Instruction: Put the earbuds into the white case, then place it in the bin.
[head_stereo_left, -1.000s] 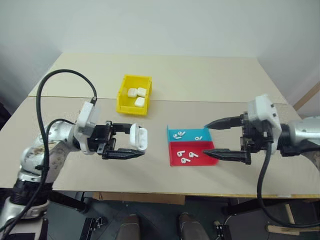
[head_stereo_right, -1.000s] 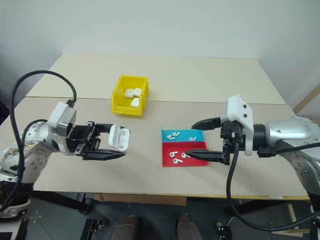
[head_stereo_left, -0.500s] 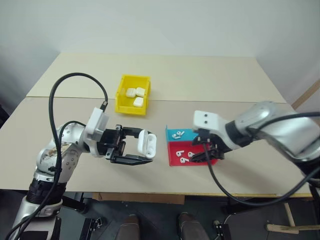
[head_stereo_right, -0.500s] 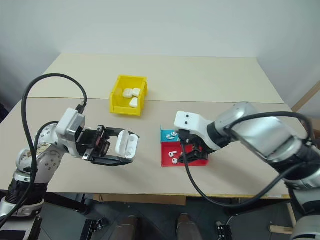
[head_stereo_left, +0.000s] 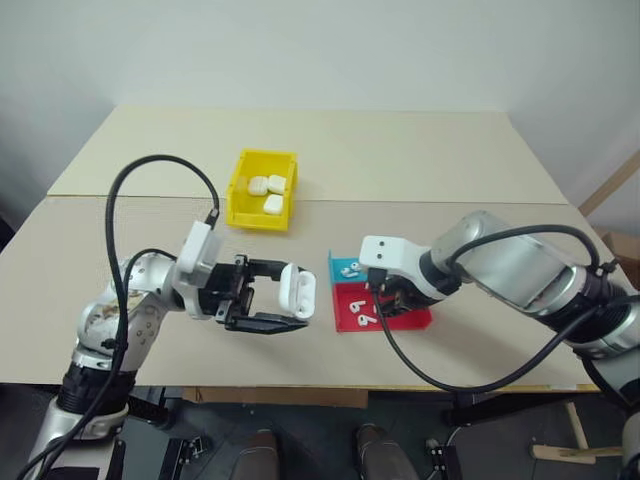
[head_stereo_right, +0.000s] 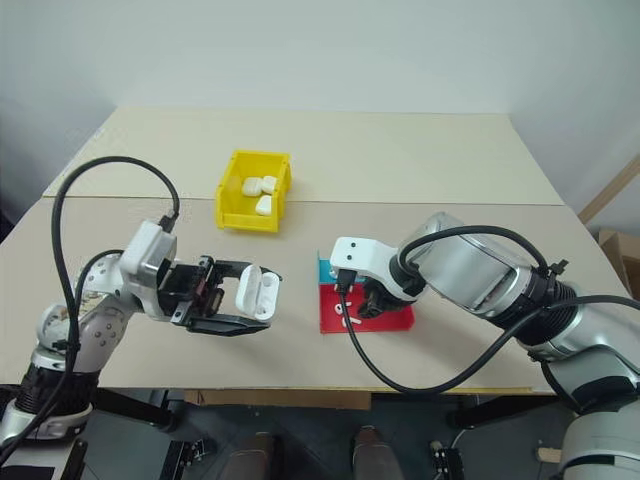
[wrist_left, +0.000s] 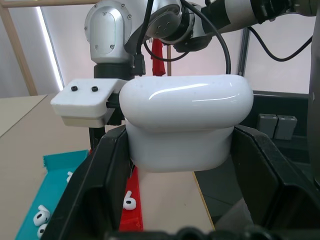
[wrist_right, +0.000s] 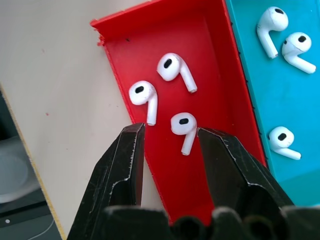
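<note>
Right hand (wrist_right: 167, 137) swung down over red tray (wrist_right: 210, 165), fingers apart astride one earbud (wrist_right: 183, 126). Left hand (head_stereo_left: 288, 305) clamped on open white case (head_stereo_left: 296, 290) above table (head_stereo_left: 400, 150); bin (head_stereo_left: 243, 190) beyond.

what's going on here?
The left gripper holds the white case with its lid flipped open, above the table. The right gripper is open over the red tray, fingers straddling one of three earbuds; nothing picked yet. More earbuds lie in the blue tray. The yellow bin holds three cases.
</note>
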